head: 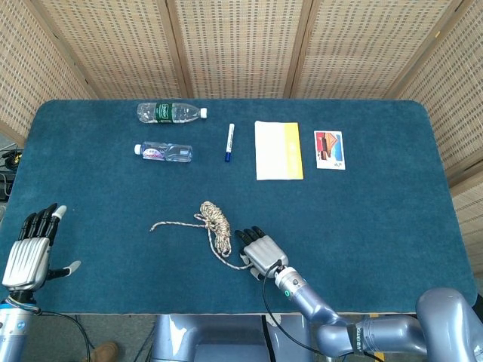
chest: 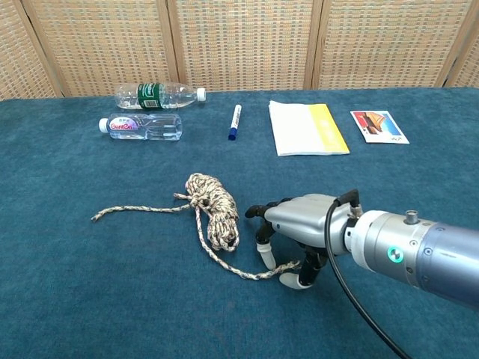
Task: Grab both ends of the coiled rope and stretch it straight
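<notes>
The rope (head: 216, 223) (chest: 213, 207) lies coiled mid-table. One tail runs left to a loose end (head: 155, 226) (chest: 97, 216). The other tail curves to the near right and ends under my right hand (head: 261, 252) (chest: 298, 223). That hand is palm down over this end (chest: 290, 265), with a fingertip (chest: 264, 256) and the thumb tip (chest: 289, 280) planted on either side of it and a gap between them. My left hand (head: 27, 252) hovers off the table's near left corner with fingers spread and nothing in it; it is far from the rope and absent from the chest view.
Along the far side lie two plastic bottles (head: 170, 112) (head: 164, 151), a blue-capped marker (head: 229, 142), a white and yellow booklet (head: 278, 149) and a small card (head: 329, 149). The blue table's front edge (head: 189, 312) runs just behind my right wrist.
</notes>
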### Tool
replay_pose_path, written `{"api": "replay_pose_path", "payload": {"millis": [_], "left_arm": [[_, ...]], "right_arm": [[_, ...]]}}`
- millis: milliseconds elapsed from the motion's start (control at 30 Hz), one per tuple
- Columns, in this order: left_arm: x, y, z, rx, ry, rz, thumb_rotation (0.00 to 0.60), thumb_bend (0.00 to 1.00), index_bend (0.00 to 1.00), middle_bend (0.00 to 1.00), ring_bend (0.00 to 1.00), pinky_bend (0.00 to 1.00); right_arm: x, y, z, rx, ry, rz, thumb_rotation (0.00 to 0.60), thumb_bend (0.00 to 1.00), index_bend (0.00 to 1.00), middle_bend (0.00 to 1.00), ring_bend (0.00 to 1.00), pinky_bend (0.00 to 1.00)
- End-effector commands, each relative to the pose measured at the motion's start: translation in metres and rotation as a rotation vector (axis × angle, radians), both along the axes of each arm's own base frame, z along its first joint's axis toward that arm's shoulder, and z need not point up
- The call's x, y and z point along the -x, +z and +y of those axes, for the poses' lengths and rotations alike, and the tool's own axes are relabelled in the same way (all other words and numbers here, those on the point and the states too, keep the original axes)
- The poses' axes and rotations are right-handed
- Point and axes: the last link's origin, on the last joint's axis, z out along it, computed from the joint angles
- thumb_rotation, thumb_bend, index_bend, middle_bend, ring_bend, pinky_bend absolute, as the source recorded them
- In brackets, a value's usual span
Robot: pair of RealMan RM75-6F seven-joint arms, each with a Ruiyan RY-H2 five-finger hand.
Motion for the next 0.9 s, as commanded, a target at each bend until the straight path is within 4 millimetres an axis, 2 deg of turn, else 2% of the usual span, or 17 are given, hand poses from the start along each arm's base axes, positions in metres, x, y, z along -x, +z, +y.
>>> {"api": "replay_pose_path", "payload": {"millis": [33, 900], "left_arm": [[-0.0001, -0.0001, -0.0001, 0.0, -0.001, 0.0, 0.6, 0.0, 0.0, 0.0, 0.0, 0.0], [-0.0029, -0.0054, 0.0014, 0.022, -0.012, 0.01, 0.6, 0.0, 0.0, 0.0, 0.0, 0.0]], "right_arm": [[-0.0002, -0.0005, 0.0, 0.0, 0.001, 0.001, 0.6, 0.38, 0.5, 0.0, 0.0, 0.0], [-0.0006, -0.0036, 0.0006, 0.016, 0.007, -0.006, 0.6, 0.44, 0.6, 0.0, 0.0, 0.0]]}}
